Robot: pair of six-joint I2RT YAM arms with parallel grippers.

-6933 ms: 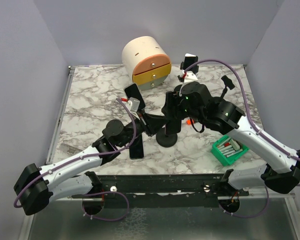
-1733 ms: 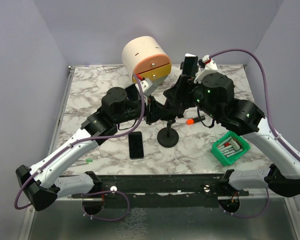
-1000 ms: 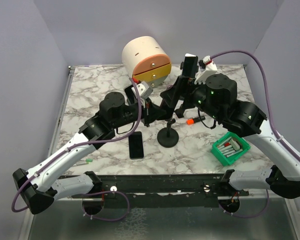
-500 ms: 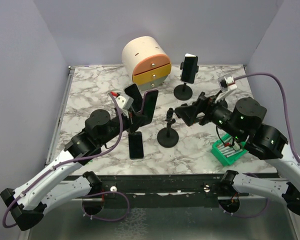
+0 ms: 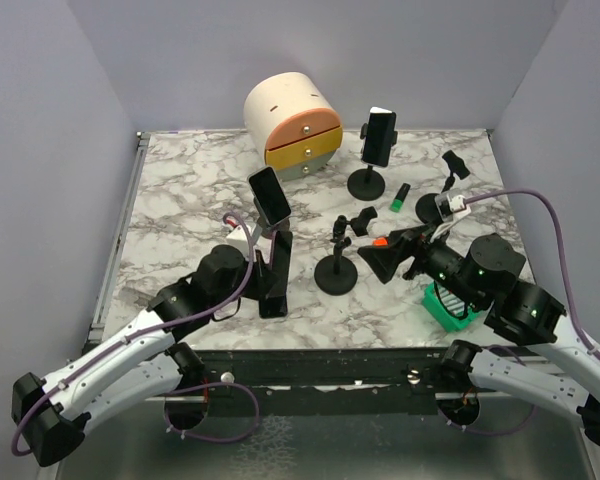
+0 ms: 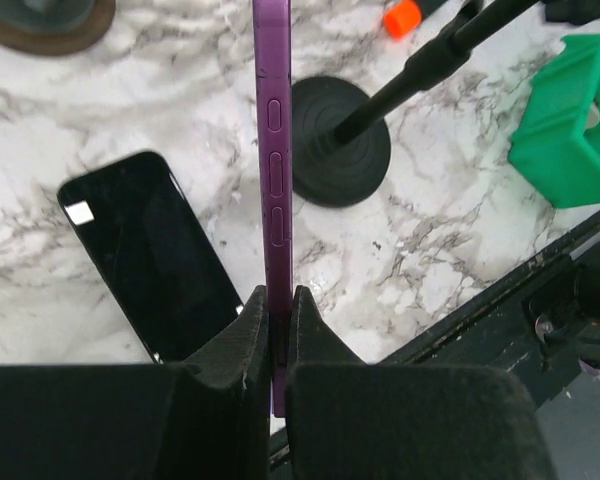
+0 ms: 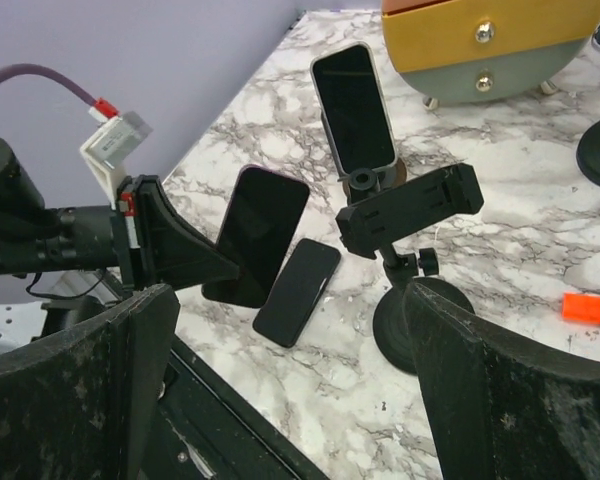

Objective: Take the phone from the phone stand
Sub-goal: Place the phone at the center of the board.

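My left gripper is shut on the lower end of a purple-edged phone. It holds the phone on edge well above the table, left of the black phone stand. The stand's clamp is empty. A second black phone lies flat under the held one. To the right of the stand, my right gripper hangs open with nothing in it and faces the stand.
Two more stands carry phones, one at the left and one at the back. A round drawer unit is at the back. An orange marker, a green marker and a green bin are at the right.
My left arm drew back toward the near edge and lowered the phone beside the flat one. The right arm pulled away from the stand to the near right, still open.
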